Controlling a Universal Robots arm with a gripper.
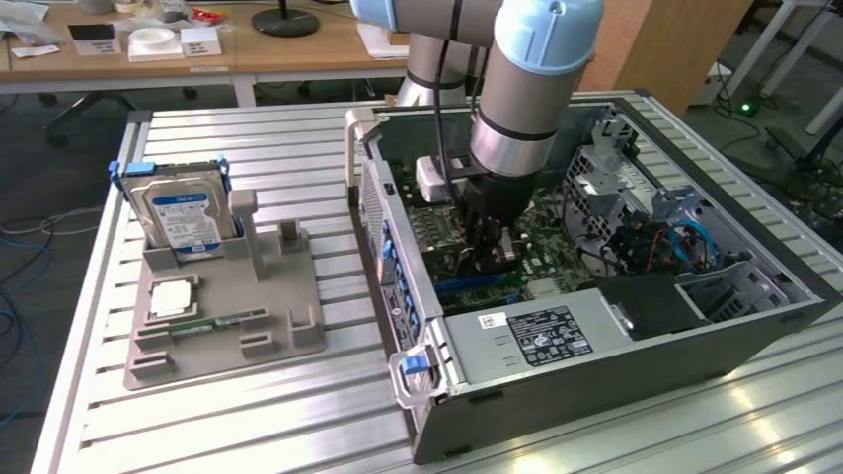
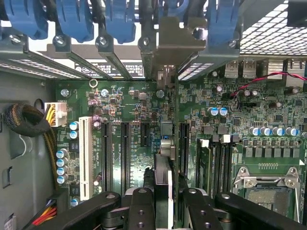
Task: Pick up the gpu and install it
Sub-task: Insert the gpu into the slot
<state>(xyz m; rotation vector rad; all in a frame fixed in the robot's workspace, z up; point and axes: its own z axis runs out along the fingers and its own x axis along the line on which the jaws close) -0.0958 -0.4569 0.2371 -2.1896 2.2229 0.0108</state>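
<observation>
From the exterior view, the arm plunges straight down into the open computer case (image 1: 787, 259), the gripper (image 1: 485, 247) deep among the boards, and what it carries is hard to make out from here. Off to the exterior view's left, a boxy silver hard drive (image 1: 185, 222) stands upright in a matte grey moulded holder (image 1: 264, 296) on the ribbed metal table (image 1: 264, 415). A labelled grey power supply (image 1: 554, 336) sits at the near end of the case. The wrist view gives the close-up: the gripper (image 2: 165, 201) has its black, bolted fingers (image 2: 140, 206) pinching the gpu (image 2: 162, 179), a thin dark card seen edge-on with a pale strip along one side. The card stands upright over the green motherboard (image 2: 129, 105), lined up among the long black expansion slots (image 2: 125, 148), beside a white slot (image 2: 85, 158). Whether its edge is seated, I cannot tell. Glossy blue plastic clips (image 2: 76, 19) line the case's perforated rear wall, and a bare metal processor socket (image 2: 266, 187) gleams nearby.
</observation>
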